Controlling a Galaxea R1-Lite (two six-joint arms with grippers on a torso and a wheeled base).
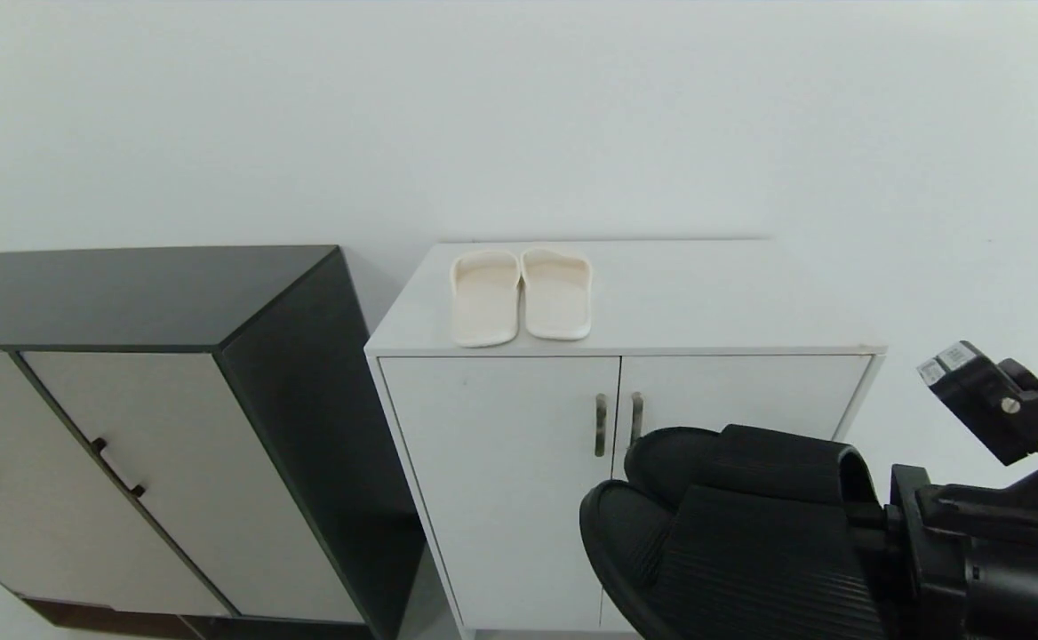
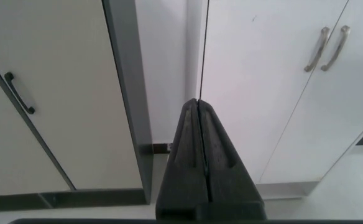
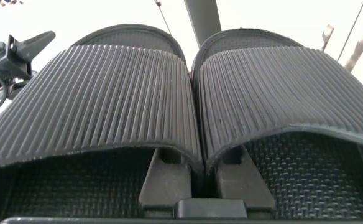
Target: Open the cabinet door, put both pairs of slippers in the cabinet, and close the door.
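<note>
Nothing is stowed: right gripper [image 3: 194, 180] clamps the black slippers [image 1: 732, 524], cabinet [image 1: 501, 498] just beyond it is fully closed, cream slippers [image 1: 522, 296] lie above on its top; left gripper [image 2: 198, 124] pressed together, empty, so door-opening comes first

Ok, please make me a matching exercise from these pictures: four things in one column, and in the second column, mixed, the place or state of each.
1 cream slippers
2 black slippers
3 white cabinet doors
4 left gripper

a held by the right gripper
b shut, holding nothing
c on top of the white cabinet
d both closed, handles side by side

Pairs: 1-c, 2-a, 3-d, 4-b
</note>
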